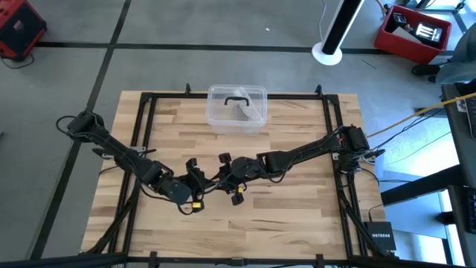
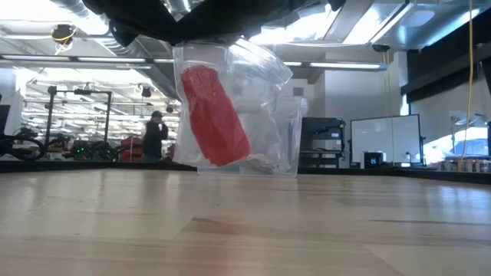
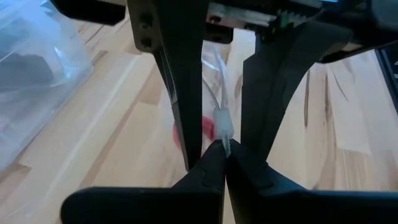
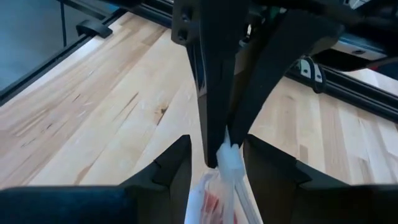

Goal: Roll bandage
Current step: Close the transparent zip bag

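Note:
The red bandage (image 2: 215,115) is a small roll inside a clear plastic bag (image 2: 257,92) that hangs under both grippers over the table's middle. My left gripper (image 3: 224,152) is shut on the bag's bunched top. My right gripper (image 4: 224,165) faces it, its fingers apart on either side of the same bunched plastic. In the high view the two grippers meet at the table's centre, the left (image 1: 199,180) and the right (image 1: 227,173). The bag itself is hidden there. My left gripper pinches the bag's bunched white top (image 3: 222,127) between its two fingertips. The bag hangs below the fingers with the red roll in it, clear of the table. My right gripper's fingers (image 4: 177,165) stand close on both sides of the bunched plastic (image 4: 229,158); I cannot tell whether they touch it.
A clear plastic box with a black handle (image 1: 236,108) stands at the table's far middle, also behind the bag in the low view (image 2: 295,134). A dark frame (image 1: 141,134) runs round the tabletop. Bare wood (image 1: 282,216) lies near the front edge. A person (image 2: 156,138) stands far off.

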Available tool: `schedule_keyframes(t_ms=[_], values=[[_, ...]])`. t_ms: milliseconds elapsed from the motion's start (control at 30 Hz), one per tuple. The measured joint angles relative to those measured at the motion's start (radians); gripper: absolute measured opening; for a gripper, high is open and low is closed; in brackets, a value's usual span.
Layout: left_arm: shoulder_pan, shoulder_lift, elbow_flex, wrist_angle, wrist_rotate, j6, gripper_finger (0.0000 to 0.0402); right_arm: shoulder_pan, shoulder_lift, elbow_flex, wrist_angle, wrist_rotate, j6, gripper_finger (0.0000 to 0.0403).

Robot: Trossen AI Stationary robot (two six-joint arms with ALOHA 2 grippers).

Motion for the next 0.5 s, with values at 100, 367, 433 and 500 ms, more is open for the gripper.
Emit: schedule_keyframes(t_ms=[100, 367, 433, 500], values=[[0.0, 0.0, 0.0, -0.001, 0.0, 0.0, 0.0, 0.0, -0.006, 0.0, -0.001, 0.023, -0.005, 0.0146], [0.0, 0.0, 0.0, -0.002, 0.0, -0.008, 0.0, 0.0, -0.033, 0.0, -0.029, 0.046, -0.025, 0.0145], [0.0, 0.0, 0.0, -0.003, 0.0, -0.008, 0.0, 0.0, -0.033, 0.0, -0.031, 0.044, -0.025, 0.0136], [0.0, 0.0, 0.0, -0.003, 0.0, -0.008, 0.0, 0.0, -0.033, 0.0, -0.032, 0.038, -0.025, 0.0118]])
